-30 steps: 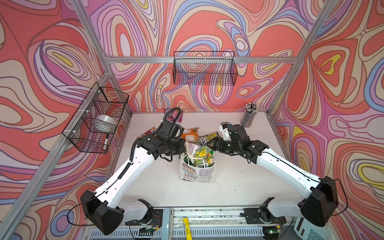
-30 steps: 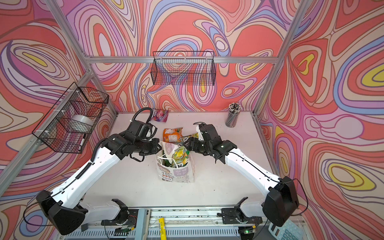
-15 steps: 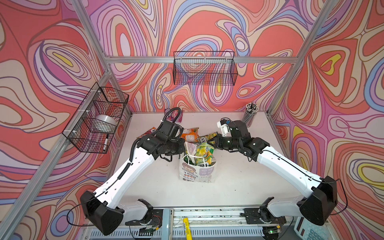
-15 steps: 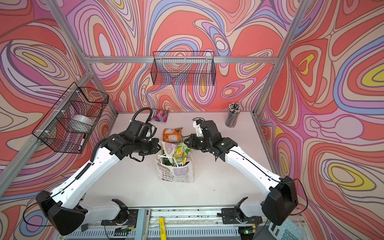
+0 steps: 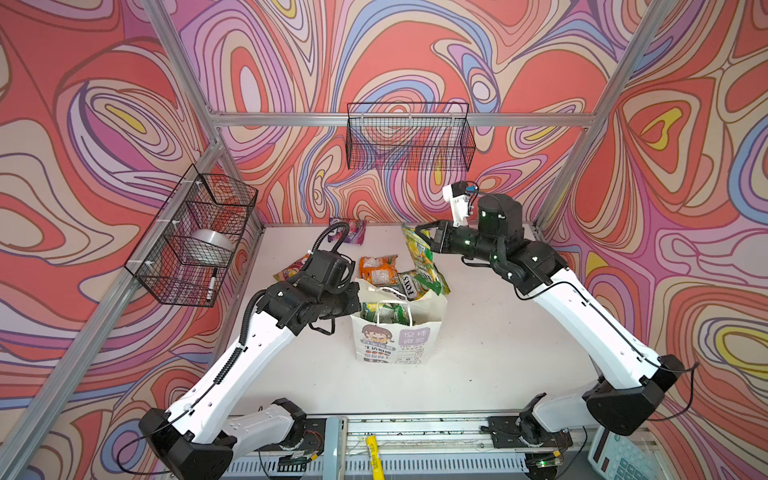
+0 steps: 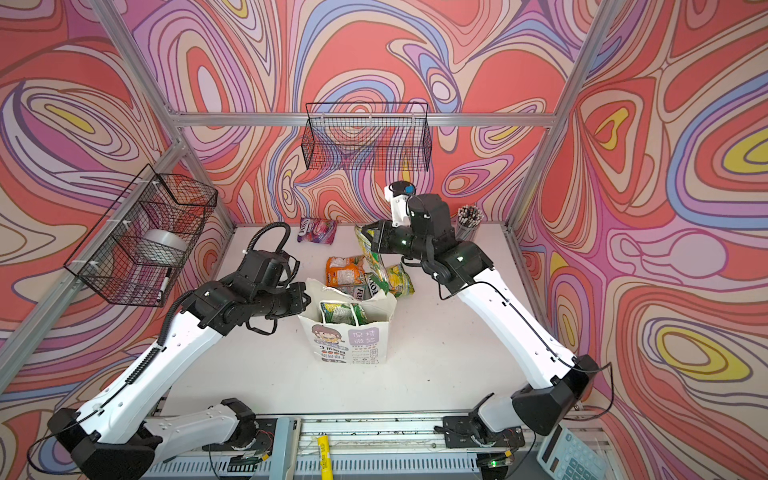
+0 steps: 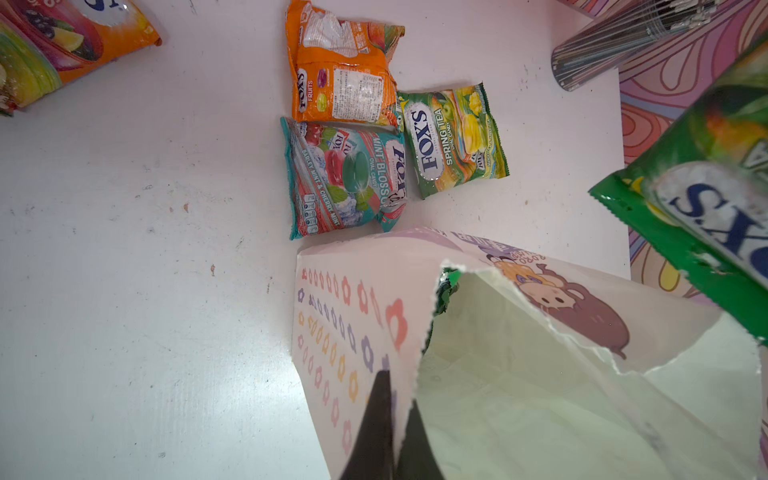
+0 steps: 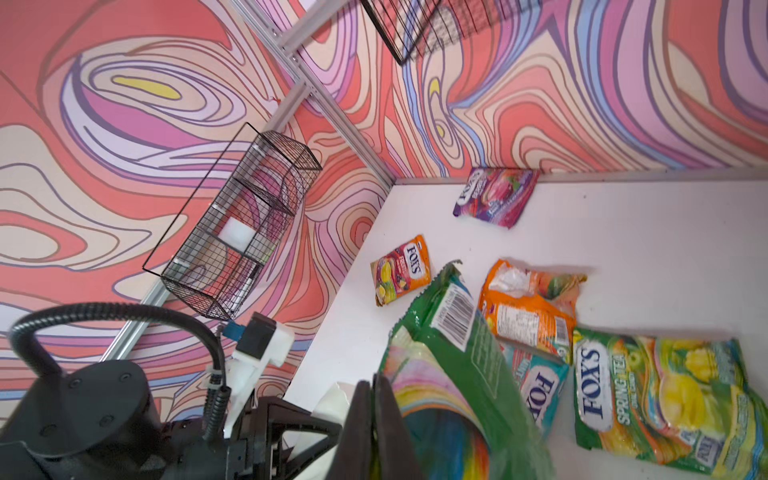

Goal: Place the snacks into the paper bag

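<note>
The white paper bag (image 5: pixel 395 340) (image 6: pixel 349 340) stands upright mid-table with a green packet (image 5: pixel 384 311) inside. My left gripper (image 5: pixel 355 297) (image 7: pixel 397 395) is shut on the bag's left rim (image 7: pixel 361 311). My right gripper (image 5: pixel 419 237) (image 8: pixel 372 382) is shut on a green snack packet (image 5: pixel 424 259) (image 8: pixel 453 353), which hangs in the air behind the bag. On the table behind the bag lie an orange packet (image 5: pixel 376 268) (image 7: pixel 340 75), a teal one (image 7: pixel 345 178) and a yellow-green one (image 7: pixel 453 137). A purple packet (image 5: pixel 349 230) lies by the back wall. An orange-red one (image 5: pixel 291 268) lies by my left arm.
Black wire baskets hang on the back wall (image 5: pixel 409 137) and the left wall (image 5: pixel 195 237). A cup of pens (image 6: pixel 469 220) stands at the back right corner. A yellow marker (image 5: pixel 374 455) and a calculator (image 6: pixel 569 457) lie off the table's front edge.
My right gripper has shut on the green packet and lifted it up and back out of the bag's mouth. The left arm has moved a little and the bag's mouth has opened wider.
</note>
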`<action>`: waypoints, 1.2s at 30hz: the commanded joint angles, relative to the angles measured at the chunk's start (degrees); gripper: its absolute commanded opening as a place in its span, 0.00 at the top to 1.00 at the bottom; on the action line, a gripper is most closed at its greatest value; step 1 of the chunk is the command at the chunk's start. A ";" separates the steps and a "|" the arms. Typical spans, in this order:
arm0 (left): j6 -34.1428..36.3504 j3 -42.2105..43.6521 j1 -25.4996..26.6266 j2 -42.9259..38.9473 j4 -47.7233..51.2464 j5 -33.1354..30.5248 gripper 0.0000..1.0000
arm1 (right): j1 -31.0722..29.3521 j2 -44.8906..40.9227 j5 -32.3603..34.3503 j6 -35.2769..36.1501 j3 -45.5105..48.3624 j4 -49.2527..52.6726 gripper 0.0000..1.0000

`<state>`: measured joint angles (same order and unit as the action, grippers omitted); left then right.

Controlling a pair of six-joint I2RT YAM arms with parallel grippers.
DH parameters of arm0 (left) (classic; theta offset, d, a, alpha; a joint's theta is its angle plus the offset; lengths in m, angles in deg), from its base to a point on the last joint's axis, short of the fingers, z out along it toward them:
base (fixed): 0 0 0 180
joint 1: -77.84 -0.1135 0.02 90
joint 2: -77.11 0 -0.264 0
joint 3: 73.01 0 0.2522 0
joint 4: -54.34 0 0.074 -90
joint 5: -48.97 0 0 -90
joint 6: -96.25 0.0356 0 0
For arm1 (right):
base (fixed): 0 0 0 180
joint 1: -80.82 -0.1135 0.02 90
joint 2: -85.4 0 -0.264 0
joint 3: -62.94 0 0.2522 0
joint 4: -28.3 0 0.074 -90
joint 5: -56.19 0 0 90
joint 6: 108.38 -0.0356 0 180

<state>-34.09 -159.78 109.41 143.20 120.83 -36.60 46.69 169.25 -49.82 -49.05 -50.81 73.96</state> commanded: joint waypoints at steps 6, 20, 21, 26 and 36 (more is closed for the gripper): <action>-1.67 -1.02 0.24 2.23 -2.80 0.32 1.00 | -0.08 0.01 -6.92 5.78 -12.90 0.69 1.00; -0.80 -4.49 0.24 3.30 -0.81 0.24 1.00 | -0.56 -0.95 -22.71 0.94 -8.69 -8.93 1.00; -0.68 -4.58 0.24 3.26 -0.70 0.28 1.00 | -0.77 -0.83 -23.49 0.64 -8.33 -9.63 1.00; -0.27 -4.96 0.16 4.57 0.09 0.32 1.00 | -2.43 -1.38 -25.47 0.08 -6.59 -13.06 1.00; -1.05 -3.72 0.07 4.25 0.15 -0.27 1.00 | -2.49 0.95 -19.98 3.97 -18.78 -11.22 1.00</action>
<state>-34.90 -162.87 109.41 147.87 120.63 -36.17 44.37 169.95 -71.28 -46.87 -65.95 66.12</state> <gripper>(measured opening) 0.048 0.047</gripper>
